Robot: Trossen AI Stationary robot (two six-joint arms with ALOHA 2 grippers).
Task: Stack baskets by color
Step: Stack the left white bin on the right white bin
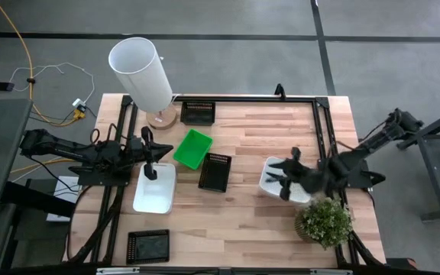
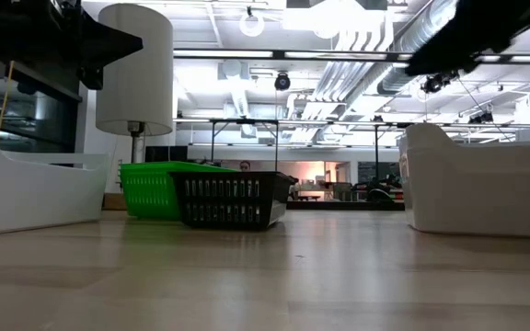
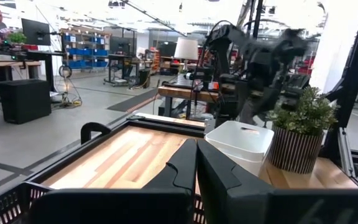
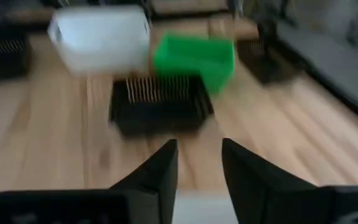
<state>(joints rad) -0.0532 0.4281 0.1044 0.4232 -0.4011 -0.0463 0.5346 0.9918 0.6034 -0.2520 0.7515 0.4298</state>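
My right gripper [image 1: 283,180] hovers open above a white basket [image 1: 270,177] at the table's right, nothing between its fingers [image 4: 197,163]. My left gripper [image 1: 153,158] is shut and empty [image 3: 196,163], held over the far end of a second white basket [image 1: 155,189] at the left. A green basket [image 1: 193,148] and a black basket [image 1: 215,171] rest on their bases at mid-table, side by side [image 2: 159,188] [image 2: 233,199]. Another black basket [image 1: 198,112] stands at the far edge, and one more [image 1: 147,246] at the near left corner.
A tall white cylinder [image 1: 140,70] on a wooden foot stands at the far left. A potted plant [image 1: 325,220] stands at the near right, beside the right arm. A dark frame rail [image 1: 323,130] runs along the far and right edges. Bare wood [image 1: 228,229] lies near the front.
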